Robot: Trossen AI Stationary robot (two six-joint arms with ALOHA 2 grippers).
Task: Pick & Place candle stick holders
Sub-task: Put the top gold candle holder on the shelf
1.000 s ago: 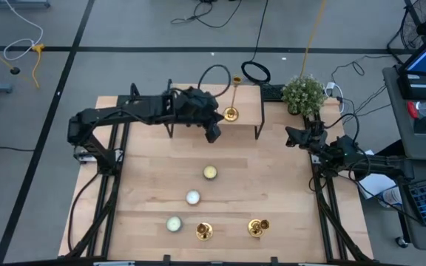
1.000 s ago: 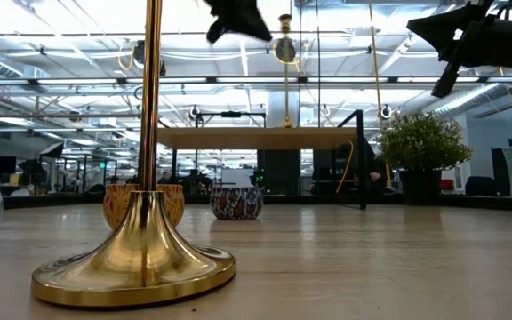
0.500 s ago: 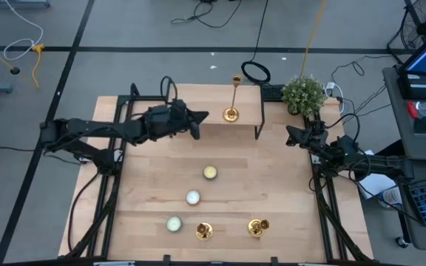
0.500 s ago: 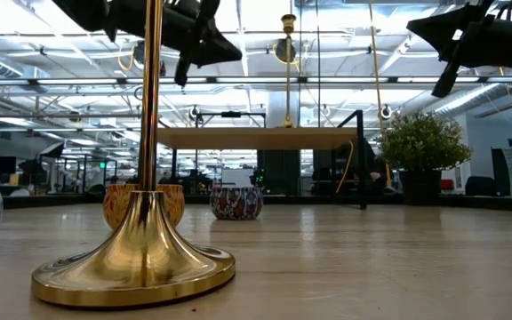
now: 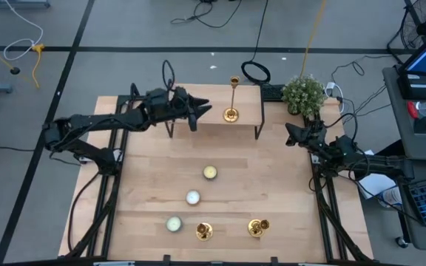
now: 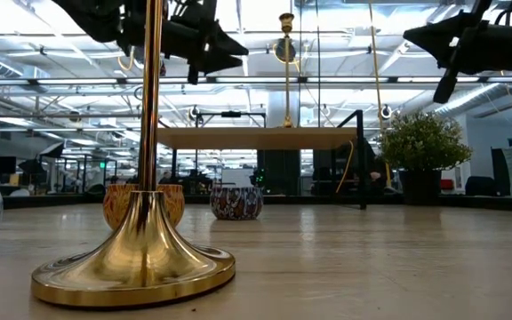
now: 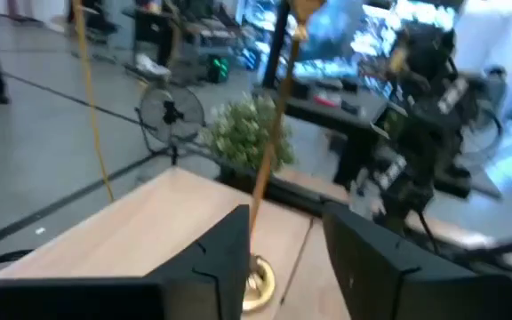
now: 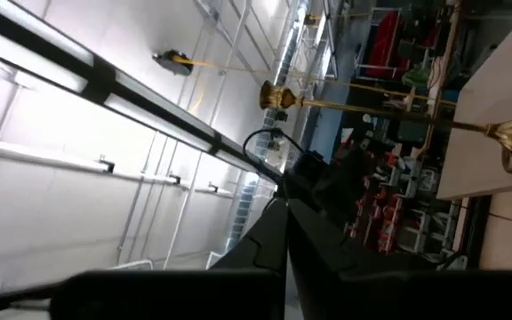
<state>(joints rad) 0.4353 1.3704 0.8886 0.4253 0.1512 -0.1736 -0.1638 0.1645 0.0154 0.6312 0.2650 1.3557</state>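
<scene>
One gold candle stick holder (image 5: 231, 112) stands upright on its round base on a raised wooden shelf (image 5: 247, 122) at the table's far side. It also shows in the low view (image 6: 285, 71). My left gripper (image 5: 200, 112) is open and level, just left of this holder. In the left wrist view the slim stem (image 7: 269, 160) stands beyond the gap between the fingers, untouched. Two more gold holders (image 5: 203, 231) (image 5: 257, 227) stand near the table's near edge. My right gripper (image 5: 296, 136) is shut and waits at the table's right edge.
Three candles in round patterned cups (image 5: 210, 173) (image 5: 192, 197) (image 5: 173, 223) lie in a slanting row mid-table. A potted plant (image 5: 304, 94) stands at the far right corner. The shelf rests on black legs (image 5: 258, 131). Bare wood lies between the candles and the right arm.
My left gripper has drawn back from just near of the shelf holder's base toward the table's left. It has then gone a little toward the far edge and now points level at the holder. The holder has stayed upright in its place.
</scene>
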